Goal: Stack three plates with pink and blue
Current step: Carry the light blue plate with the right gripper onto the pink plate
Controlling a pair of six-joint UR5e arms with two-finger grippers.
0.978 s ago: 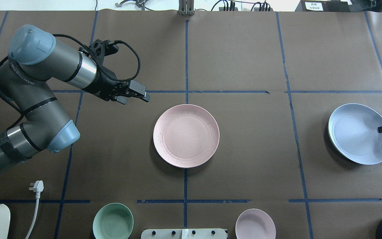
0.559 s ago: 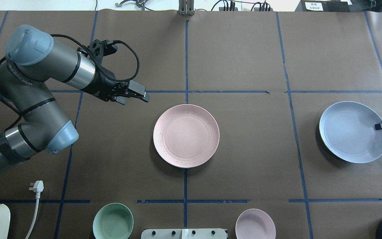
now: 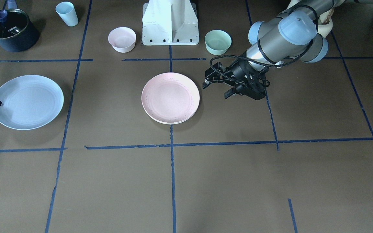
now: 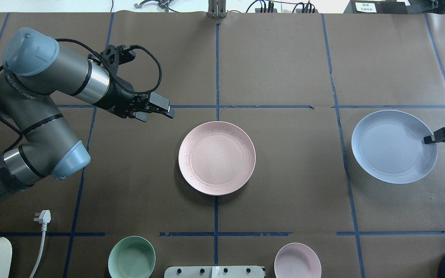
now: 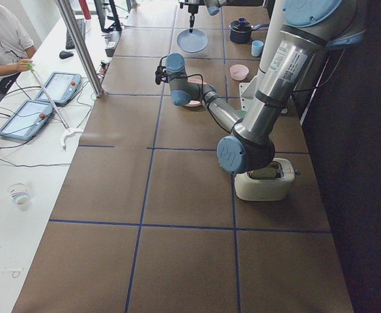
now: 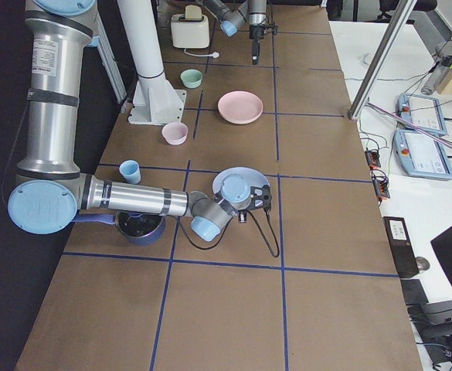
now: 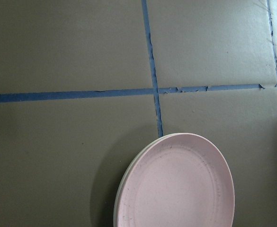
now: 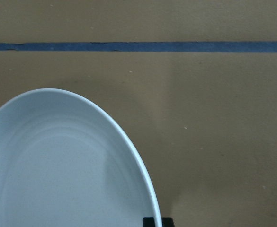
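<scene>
The pale pink plate (image 4: 216, 157) lies at the table's middle on top of the cream plate, of which only a thin rim (image 7: 120, 195) shows beneath it. My right gripper (image 4: 428, 139) is shut on the right rim of the light blue plate (image 4: 394, 146) and holds it tilted a little above the table, to the right of the stack. Two fingertips show at that rim, one on each side. My left gripper (image 4: 170, 112) hovers empty, up and left of the pink plate; its jaws look open in the front-facing view (image 3: 215, 91).
A mint-green bowl (image 4: 131, 256) and a small pink bowl (image 4: 298, 260) stand by the robot base (image 3: 170, 22). A light blue cup (image 3: 67, 13) and a dark pot (image 3: 10, 29) stand at the near right. A white plug (image 4: 43, 218) lies at the near left.
My right gripper has carried the blue plate leftward toward the table's middle. The left arm has drawn back slightly; its gripper stays about where it was.
</scene>
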